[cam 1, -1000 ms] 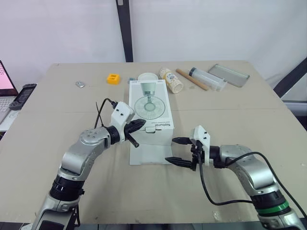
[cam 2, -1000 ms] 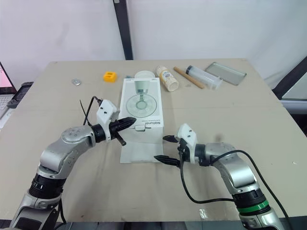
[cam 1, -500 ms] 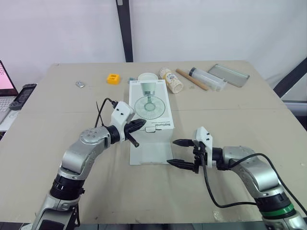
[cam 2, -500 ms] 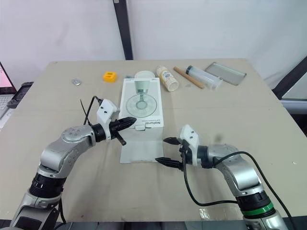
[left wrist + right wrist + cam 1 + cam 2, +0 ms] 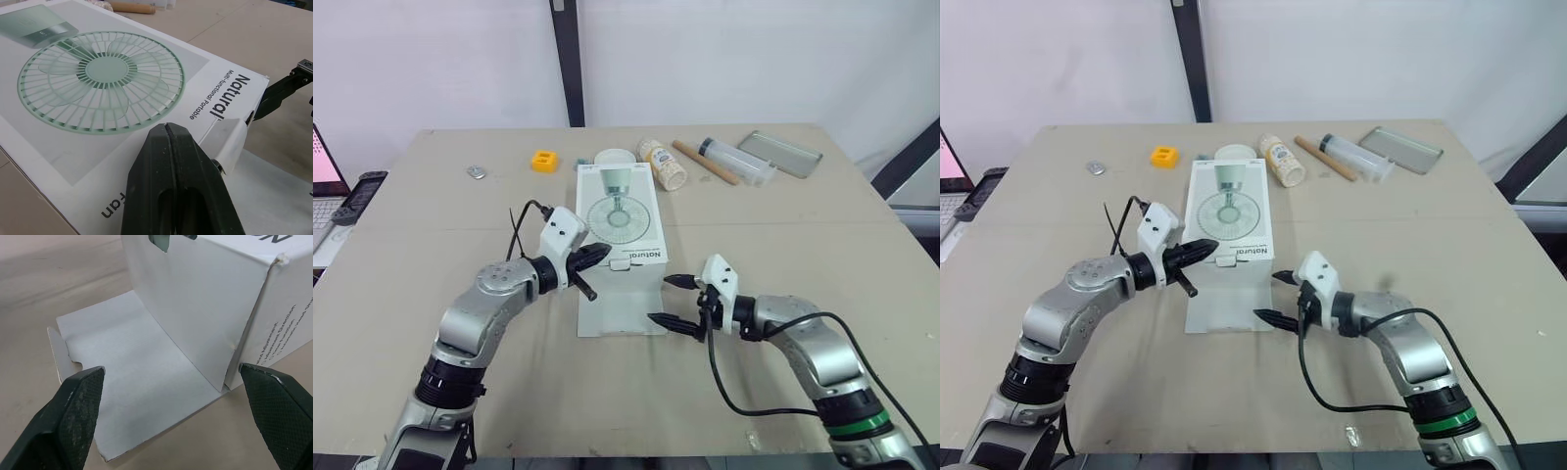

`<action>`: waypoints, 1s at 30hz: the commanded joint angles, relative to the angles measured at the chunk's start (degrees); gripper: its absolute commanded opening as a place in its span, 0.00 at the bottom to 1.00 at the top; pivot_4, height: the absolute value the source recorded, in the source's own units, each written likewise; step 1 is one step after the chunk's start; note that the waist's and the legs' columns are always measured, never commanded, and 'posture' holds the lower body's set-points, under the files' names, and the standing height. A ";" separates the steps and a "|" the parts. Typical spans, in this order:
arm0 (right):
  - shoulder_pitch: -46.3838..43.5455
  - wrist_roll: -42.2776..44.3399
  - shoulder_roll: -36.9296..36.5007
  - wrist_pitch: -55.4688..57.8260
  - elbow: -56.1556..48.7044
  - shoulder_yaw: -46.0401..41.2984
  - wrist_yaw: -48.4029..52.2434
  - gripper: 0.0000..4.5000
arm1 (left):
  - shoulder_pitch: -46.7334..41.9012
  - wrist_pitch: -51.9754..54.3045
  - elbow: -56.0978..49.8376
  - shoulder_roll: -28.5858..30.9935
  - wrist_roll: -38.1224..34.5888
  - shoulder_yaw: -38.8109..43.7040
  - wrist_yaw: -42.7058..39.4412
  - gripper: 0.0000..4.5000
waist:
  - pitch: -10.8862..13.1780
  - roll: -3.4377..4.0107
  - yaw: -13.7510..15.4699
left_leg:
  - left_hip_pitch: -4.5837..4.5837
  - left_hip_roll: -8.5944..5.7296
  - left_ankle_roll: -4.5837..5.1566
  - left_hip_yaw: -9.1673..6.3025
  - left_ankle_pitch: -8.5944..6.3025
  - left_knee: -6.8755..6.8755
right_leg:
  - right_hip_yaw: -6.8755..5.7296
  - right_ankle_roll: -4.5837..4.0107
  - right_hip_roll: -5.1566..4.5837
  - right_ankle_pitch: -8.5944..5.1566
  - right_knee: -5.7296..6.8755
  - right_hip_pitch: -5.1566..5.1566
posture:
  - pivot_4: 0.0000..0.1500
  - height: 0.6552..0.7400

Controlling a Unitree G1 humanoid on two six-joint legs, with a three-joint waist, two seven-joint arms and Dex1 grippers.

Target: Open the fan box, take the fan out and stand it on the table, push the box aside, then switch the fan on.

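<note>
Two grippers work the near end of the fan box (image 5: 620, 230), which lies flat mid-table, fan picture up, long axis running near-far. Its white flap (image 5: 619, 315) is folded out & lies on the table (image 5: 783, 245) toward us. The end panel above it stands upright, so we judge the box only part open, w/ the fan prob. inside.

The left gripper (image 5: 600, 254) is closed w/ nothing between its fingers. Its tips rest on the box top at the near edge, just beside a small white tab (image 5: 230, 139). We read that as a hold-down: pressing the top stops the light carton sliding or tipping while the other arm pulls. The left forearm comes in from the near left, elbow bent, wrist angled toward the box ctr.

The right gripper (image 5: 661, 299) is spread wide & holds nothing. One finger sits at the box's near right corner, the other low by the flap's right edge; we can't tell if either touches the card. The right forearm lies low over the table, reaching left from the near right, wrist approx. level. That pose suits getting a finger behind the end panel next.

Along the far edge, well apart from the box: a yellow block (image 5: 544, 160) & a metal tray (image 5: 786, 153).
</note>
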 commanded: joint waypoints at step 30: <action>2.65 17.01 -3.32 12.02 -13.72 -7.07 4.39 1.00 | -0.63 2.76 1.22 4.94 -2.31 3.50 -2.47 0.01 | 0.02 -0.03 -0.03 | -0.02 0.01 0.03 -0.01 -0.02 -0.02 | -0.01 0.00 0.00 0.00 0.00 -0.03 | 1.00 1.00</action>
